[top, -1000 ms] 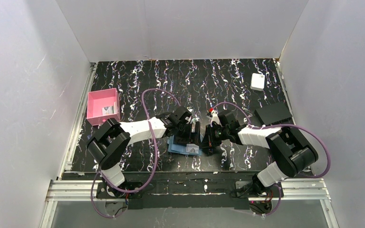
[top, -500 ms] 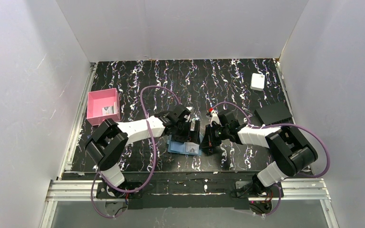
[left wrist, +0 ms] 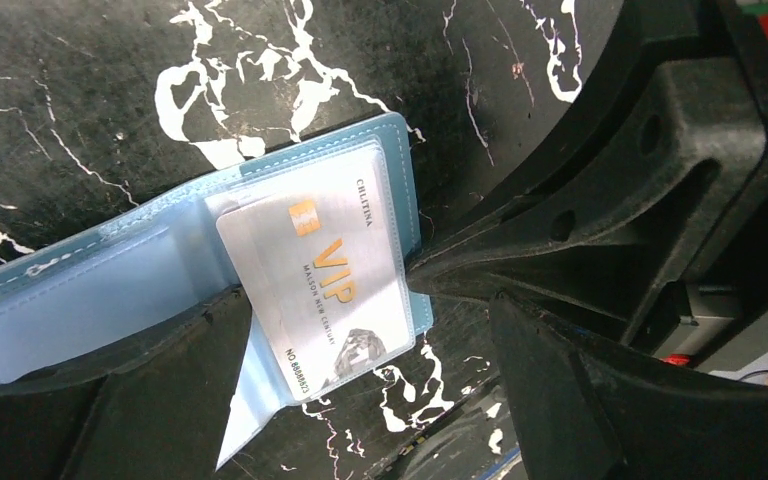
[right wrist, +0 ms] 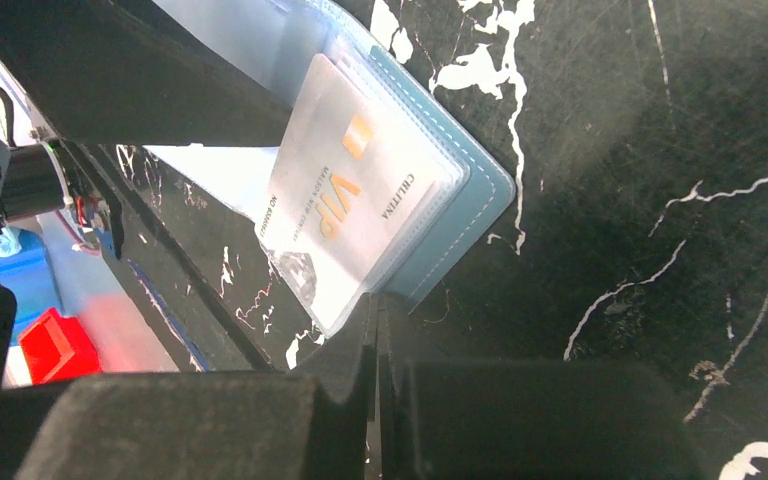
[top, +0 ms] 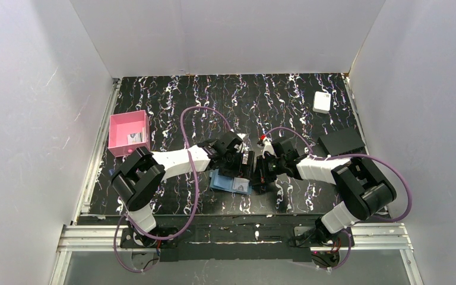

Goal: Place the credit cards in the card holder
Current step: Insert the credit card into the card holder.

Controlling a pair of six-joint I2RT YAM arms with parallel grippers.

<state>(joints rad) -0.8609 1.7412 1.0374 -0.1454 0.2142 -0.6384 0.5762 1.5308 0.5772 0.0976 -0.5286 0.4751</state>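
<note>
Credit card (left wrist: 325, 275) logged part-seated, askew, in open card holder (left wrist: 110, 290) at tabletop (top: 172, 101) centre. Noted left claw (top: 238, 168) spread above; right claw (right wrist: 375, 380) pressed together at holder's 3 o'clock edge. Flagged risk: jam or pop-out from pushing while skewed.

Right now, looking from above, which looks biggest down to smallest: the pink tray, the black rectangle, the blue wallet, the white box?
1. pink tray
2. black rectangle
3. white box, smallest
The blue wallet is partly covered, so I can't place it surely; the part showing looks about like the black rectangle.
</note>
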